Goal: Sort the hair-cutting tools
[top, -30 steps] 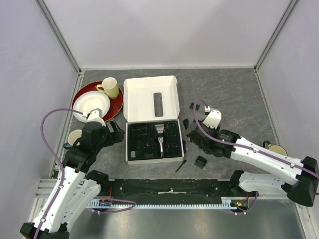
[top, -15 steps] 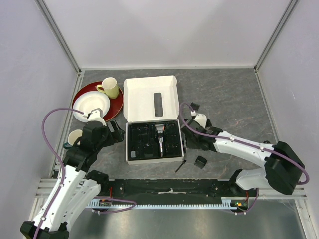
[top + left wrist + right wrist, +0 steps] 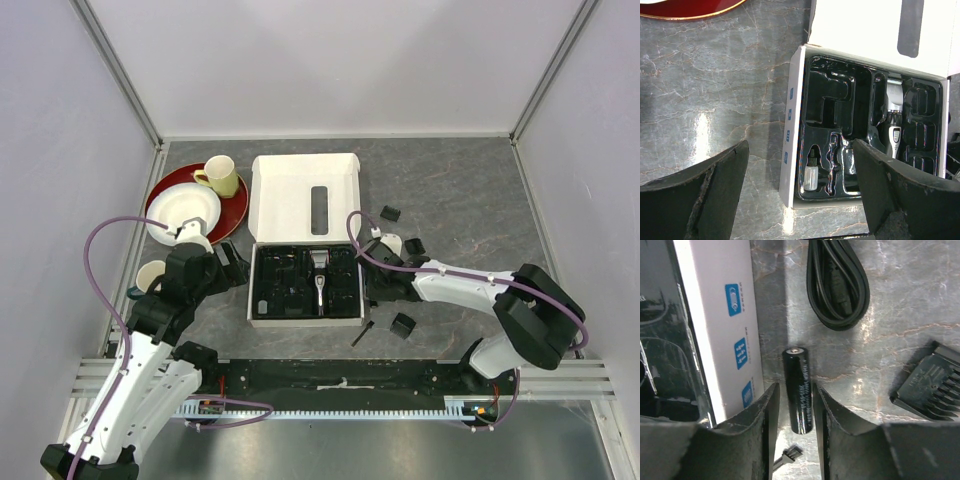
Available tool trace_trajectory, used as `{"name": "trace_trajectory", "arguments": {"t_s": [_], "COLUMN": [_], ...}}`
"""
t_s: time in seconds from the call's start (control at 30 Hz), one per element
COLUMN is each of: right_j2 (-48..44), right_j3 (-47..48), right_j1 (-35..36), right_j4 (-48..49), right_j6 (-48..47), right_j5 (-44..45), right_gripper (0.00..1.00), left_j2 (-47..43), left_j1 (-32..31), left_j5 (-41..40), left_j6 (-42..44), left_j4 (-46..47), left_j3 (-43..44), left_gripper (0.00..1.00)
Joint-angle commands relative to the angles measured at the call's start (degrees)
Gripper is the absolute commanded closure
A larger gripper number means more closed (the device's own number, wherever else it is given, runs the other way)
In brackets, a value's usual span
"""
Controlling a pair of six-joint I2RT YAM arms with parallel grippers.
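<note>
The white cardboard box [image 3: 305, 195] is recorded lying open on the desk [image 3: 470, 190], lid folded back, with a black moulded tray [image 3: 835, 100] seated inside. The black-and-silver clipper [image 3: 893, 117] is lodged in a central recess of the tray, blade end toward the lid. A small clear bottle [image 3: 811, 176] with a dark cap is seated in a recess at the tray's near-left corner. The other recesses are glossy black and their contents cannot be made out. Outside the box, on the desk to its right, the following are noted: a coiled black cord [image 3: 837, 285]; a black cylinder [image 3: 799, 400] with a silver end, just beside the box wall; scattered comb attachments [image 3: 390, 212], one of them cut off at the edge of the right wrist view; and a thin black brush [image 3: 362, 333] near the box's front right corner. The right hand [image 3: 796, 389] is positioned low over the cylinder, fingers narrowly parted, one on each side. A sliver of desk is visible between the cylinder and the finger on the box side, so no grip is recorded. The left hand [image 3: 801, 150] is spread wide and empty, beside the box's left wall. At the far left a red plate [image 3: 235, 205] carries a white bowl [image 3: 183, 210] and a yellow mug [image 3: 220, 177]. A second mug [image 3: 150, 275] is largely hidden by the left arm, and in the top view the cord is hidden by the right arm.
</note>
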Motion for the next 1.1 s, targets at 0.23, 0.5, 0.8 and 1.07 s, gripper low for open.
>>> {"name": "trace_trajectory", "arguments": {"t_s": [0.23,0.5,0.8,1.07], "right_j2": [-2.95,-11.31,-12.82,-0.97], "right_j3": [2.10,9.30,14.93,23.88], "right_j1": [-0.11,-0.02,2.16,7.79], "right_j4": [-3.46,-10.93,-4.36,3.38], "right_j6": [0.70,0.62,0.52,1.84], "right_j5": [4.07,7.95,2.24,3.64], "right_gripper": [0.87,0.91,0.91,0.91], "left_j2": [-0.09,0.17,0.26,0.35], "left_j1": [-0.22,-0.14,-0.13,-0.22], "left_j5": [-0.67,-0.41,0.03,0.12], "left_j6": [-1.25,-1.07,-1.16,-1.07], "left_j4": [0.74,0.83,0.74,0.83], "left_j3": [1.36,1.27,1.36,1.27], "left_gripper": [0.09,0.09,0.09,0.09]}}
